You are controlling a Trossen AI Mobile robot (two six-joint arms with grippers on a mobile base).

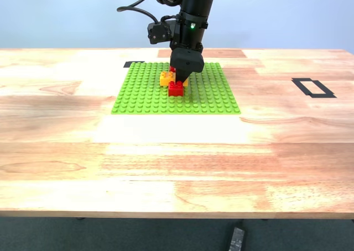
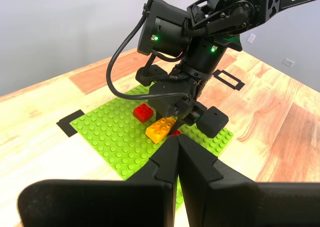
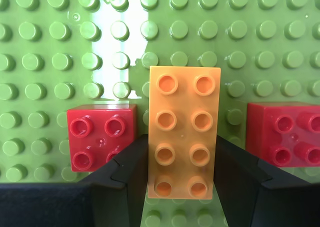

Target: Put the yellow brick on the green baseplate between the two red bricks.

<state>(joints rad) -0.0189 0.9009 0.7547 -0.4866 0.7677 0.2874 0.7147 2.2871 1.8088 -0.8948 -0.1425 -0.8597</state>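
A pale blue wall stands behind a long wooden table point(image 1: 177, 151) made of light and brown planks. On the table, nearer its far edge than its near one, lies the big flat lime-green plastic baseplate point(image 1: 144, 99) with rows of little studs. Black tape marks sit on the wood by the plate's far corner and farther off toward the exterior view's right.

My second tool point(image 3: 180, 174) reaches straight down over the middle of the plate. Its two black fingers point(image 3: 127, 172) are clamped on the long sides of the small yellow-orange studded plastic brick point(image 3: 183, 131). That yellow brick sits between the two small square red studded plastic bricks point(image 3: 101, 135), one on each side. There is a thin green gap between it and each red one. I cannot tell if it is pressed all the way down onto the studs.

My first tool point(image 2: 177, 152) is up in the air, off the plate's edge. Its two black fingers are pressed together with nothing in them.
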